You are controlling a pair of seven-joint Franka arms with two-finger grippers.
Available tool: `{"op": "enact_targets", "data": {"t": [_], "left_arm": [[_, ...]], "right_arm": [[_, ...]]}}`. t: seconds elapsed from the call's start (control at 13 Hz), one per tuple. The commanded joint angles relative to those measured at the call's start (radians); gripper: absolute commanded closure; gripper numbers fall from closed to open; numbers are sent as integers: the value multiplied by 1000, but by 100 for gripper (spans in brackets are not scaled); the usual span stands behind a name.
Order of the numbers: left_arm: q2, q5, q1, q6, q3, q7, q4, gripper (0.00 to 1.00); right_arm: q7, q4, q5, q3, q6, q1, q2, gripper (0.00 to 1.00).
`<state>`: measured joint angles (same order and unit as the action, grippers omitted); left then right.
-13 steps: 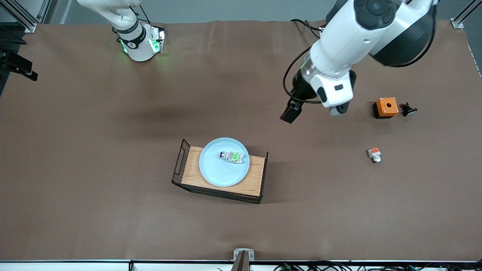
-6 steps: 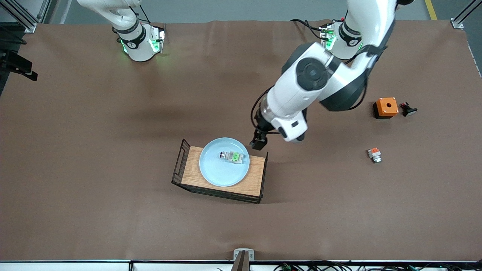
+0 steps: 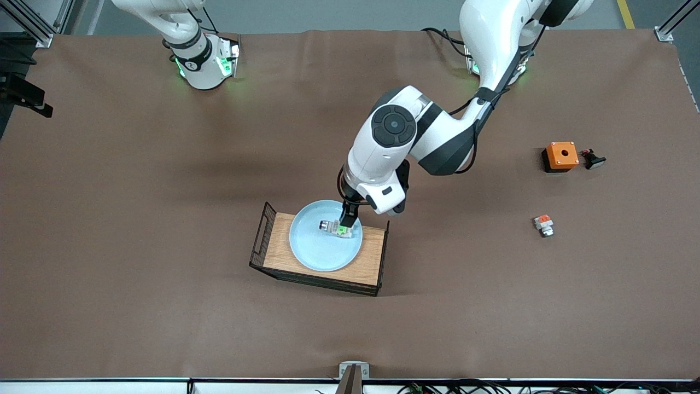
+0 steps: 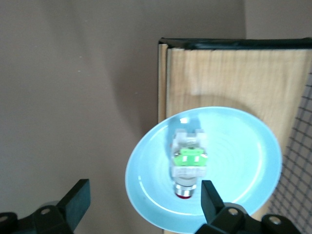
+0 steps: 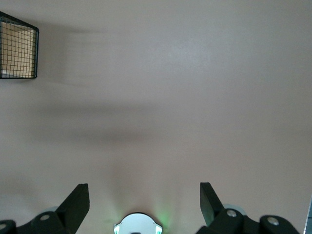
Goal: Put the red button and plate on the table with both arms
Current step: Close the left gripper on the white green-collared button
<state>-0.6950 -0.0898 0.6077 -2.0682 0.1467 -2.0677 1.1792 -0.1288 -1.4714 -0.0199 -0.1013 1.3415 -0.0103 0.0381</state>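
The pale blue plate point(image 3: 320, 251) sits on the small wood-topped wire rack point(image 3: 279, 249). The red button point(image 3: 334, 227), silvery with a green block, lies in the plate. My left gripper point(image 3: 348, 218) is open and empty, still well above the plate and the button. In the left wrist view the button point(image 4: 189, 163) lies on the plate point(image 4: 239, 161), with one finger point(image 4: 209, 197) by its red tip; the gripper point(image 4: 145, 202) is wide open. My right gripper point(image 5: 145, 200) is open and empty, waiting high near its base, at the far left edge of the front view.
An orange square box point(image 3: 561, 155) and a small black piece point(image 3: 592, 159) sit toward the left arm's end of the table. A small piece with an orange-red block point(image 3: 543, 225) lies nearer the camera. The brown table point(image 3: 136, 219) surrounds the rack.
My left arm has swung from above the table near the orange box over to the plate and come partway down above the button. The right arm has not moved.
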Motion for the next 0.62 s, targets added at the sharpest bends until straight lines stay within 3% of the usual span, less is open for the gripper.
{"op": "enact_targets", "data": {"t": [0.0, 0.54], "left_arm": [[-35, -16, 3, -50, -10, -5, -33, 0], [-99, -16, 3, -102, -12, 11, -72, 0]], "right_arm": [[-11, 19, 17, 9, -12, -25, -11, 0], [-3, 19, 18, 11, -8, -30, -11, 0]]}}
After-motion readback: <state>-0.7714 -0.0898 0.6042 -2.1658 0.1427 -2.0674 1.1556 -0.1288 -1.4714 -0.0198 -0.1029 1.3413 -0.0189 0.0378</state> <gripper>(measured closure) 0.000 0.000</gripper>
